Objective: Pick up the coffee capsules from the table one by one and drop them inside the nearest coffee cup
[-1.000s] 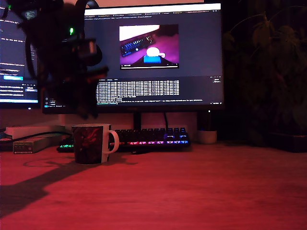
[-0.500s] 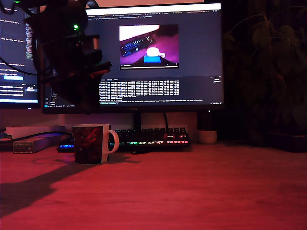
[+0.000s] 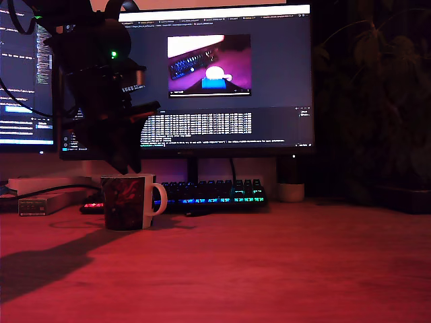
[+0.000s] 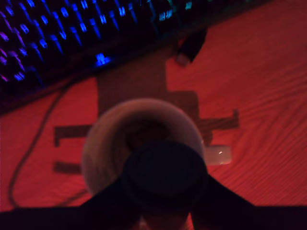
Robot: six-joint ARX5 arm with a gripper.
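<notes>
The coffee cup (image 3: 128,200), dark with a red swirl and a white handle, stands on the red-lit wooden table (image 3: 269,269) in front of the keyboard. My arm is a dark shape right above it, and the gripper (image 3: 129,161) hangs just over the rim. In the wrist view, the gripper (image 4: 163,187) is shut on a dark round coffee capsule (image 4: 163,172). The capsule sits over the near side of the cup's pale rim (image 4: 103,139). Something dark lies inside the cup (image 4: 144,132). No loose capsules show on the table.
A backlit keyboard (image 3: 209,192) lies behind the cup, below a large monitor (image 3: 215,81). A small pale pot (image 3: 291,192) stands at the exterior view's right of the keyboard, with a dark plant (image 3: 377,101) beyond. Boxes (image 3: 47,198) lie at the exterior view's left. A cable (image 4: 33,143) runs near the cup.
The arm has moved slightly toward the exterior view's right and still hangs directly over the cup. The keyboard's light colours have shifted.
</notes>
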